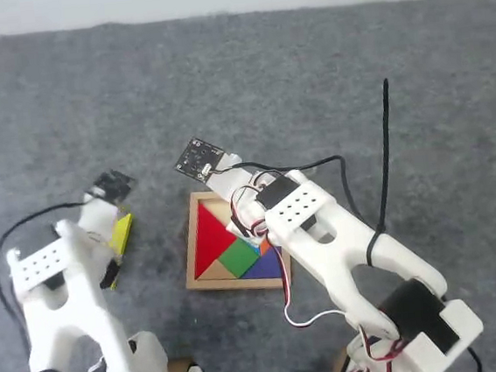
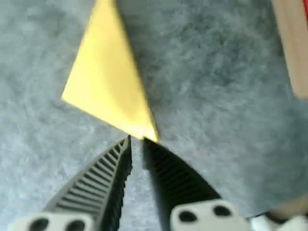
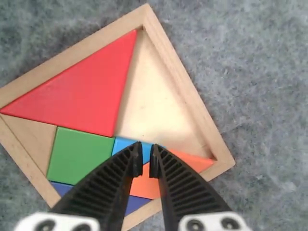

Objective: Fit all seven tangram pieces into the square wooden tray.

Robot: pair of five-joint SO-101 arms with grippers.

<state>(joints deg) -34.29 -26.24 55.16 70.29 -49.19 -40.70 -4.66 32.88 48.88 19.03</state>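
**Last big triangle waits outside the tray**

On the grey mat (image 1: 308, 83) sits the square wooden tray (image 1: 191, 244), mostly filled. A red triangle (image 3: 82, 91) takes one side. Next to it, a bare triangular gap (image 3: 151, 103) of much the same size shows the tray floor. The yellow triangle (image 2: 106, 82) lies on the mat near the tray, outside its rim, on the left arm's side.

Smaller pieces fill the tray's side nearest the arms: a green square (image 3: 79, 154), a light blue piece (image 3: 122, 144) and an orange piece (image 3: 190, 162).

The left gripper (image 2: 136, 140) has its jaws drawn almost together, tips at one corner of the yellow triangle (pinching or merely touching, I cannot tell). The right gripper (image 3: 146, 147) hovers over the small pieces, jaws likewise nearly closed with nothing between them.

The step in hand looks like bringing the yellow triangle to the gap. That likely calls for a firm hold or a steady push. The piece would have to turn until its long edge lies along the tray's rim, and the right arm should probably clear the tray first.
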